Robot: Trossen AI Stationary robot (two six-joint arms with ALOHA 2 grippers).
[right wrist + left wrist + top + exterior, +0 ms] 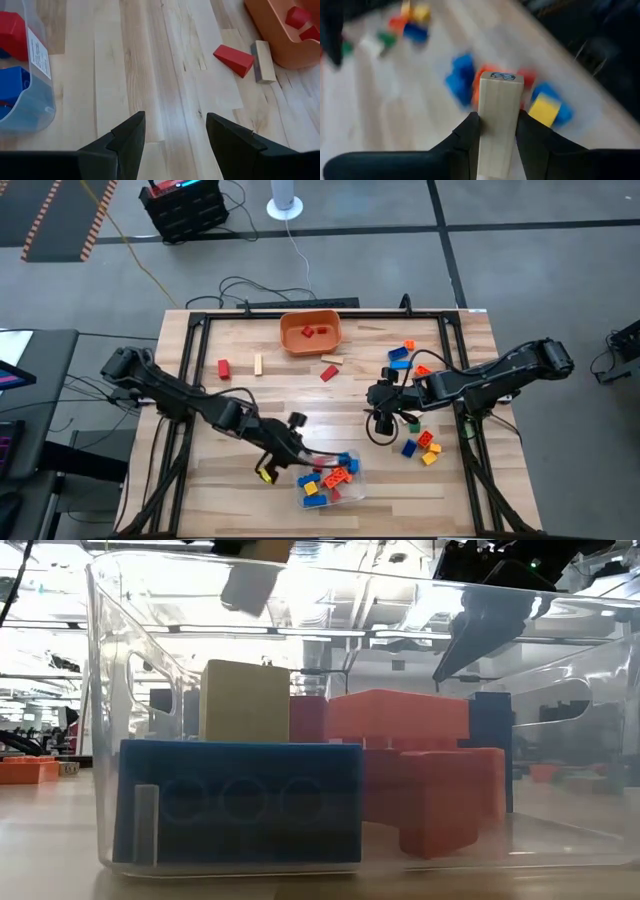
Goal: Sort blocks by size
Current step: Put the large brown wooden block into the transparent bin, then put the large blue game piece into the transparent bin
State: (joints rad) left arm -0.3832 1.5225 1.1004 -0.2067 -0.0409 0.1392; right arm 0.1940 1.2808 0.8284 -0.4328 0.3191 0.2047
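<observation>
Pale wooden boards ran under both arms. Nearest the table's front edge, the left gripper (497, 130) was clamped on a long tan block (498, 120), its long axis pointing ahead toward the clear tub (330, 480) of mixed blocks just beyond. Mid-table, the right gripper (175, 137) hung with fingers apart and empty, loose blocks (424, 445) scattered around it. Farther back sat the orange bowl (311, 332), nothing blocking the way.

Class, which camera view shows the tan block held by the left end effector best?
The left wrist view: the tan block fills the centre, clamped upright between the left end effector fingers. The high view hides it behind the arm by the clear tub; the low view shows only blurred shapes above; the right wrist view misses it.
</observation>
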